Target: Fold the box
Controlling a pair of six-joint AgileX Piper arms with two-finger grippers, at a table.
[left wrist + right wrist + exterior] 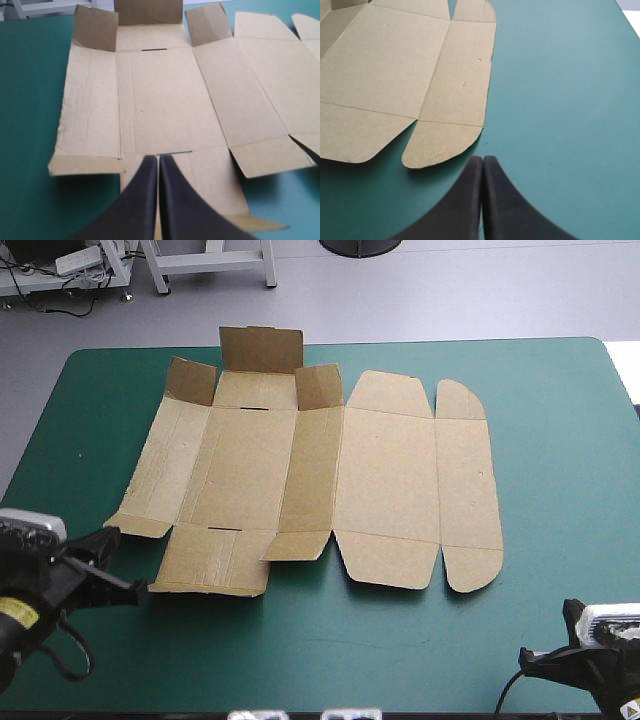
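The brown box [310, 475] lies spread out as a cut sheet in the middle of the teal-green table. Its far flaps [260, 348] stand up; the lid panels [415, 480] lie flat toward the right. In the left wrist view the box [165, 100] fills the scene ahead of my left gripper [158, 159], whose black fingers meet in one arch over the near flap. My left gripper [140, 587] sits at the sheet's near left corner. My right gripper [483, 160] is shut on nothing, just short of the rounded lid tab [442, 142]. It stays well above the table at the near right [530, 655].
Bare teal-green cover [560, 440] stretches to the right of the sheet and along the near edge [350, 660]. Beyond the far table edge stand white frame legs [210, 265].
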